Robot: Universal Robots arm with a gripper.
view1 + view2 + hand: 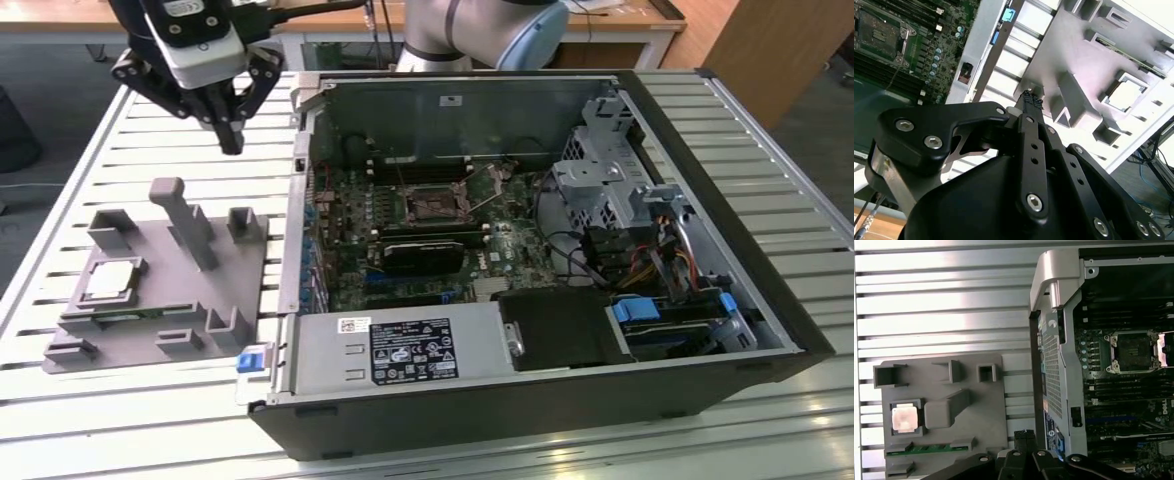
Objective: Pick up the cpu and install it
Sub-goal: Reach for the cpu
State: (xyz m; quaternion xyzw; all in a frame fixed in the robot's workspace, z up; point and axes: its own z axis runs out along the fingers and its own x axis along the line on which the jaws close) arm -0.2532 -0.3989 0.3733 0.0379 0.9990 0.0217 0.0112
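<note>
The cpu, a small silver-grey square chip, lies flat in a recess of the grey plastic fixture on the slatted table, at the exterior view's left. Both wrist views show it too: cpu, cpu. My gripper hangs high above the table behind the fixture, well apart from the chip, its fingers shut together and holding nothing. The dark fingertips and fingertips point down near the fixture's edge. The empty processor socket sits open on the motherboard; socket.
The open computer case lies on its side at the exterior view's right, with a dark heatsink block, a power supply and a drive cage. A tall grey post rises from the fixture. A green memory stick lies in a fixture slot.
</note>
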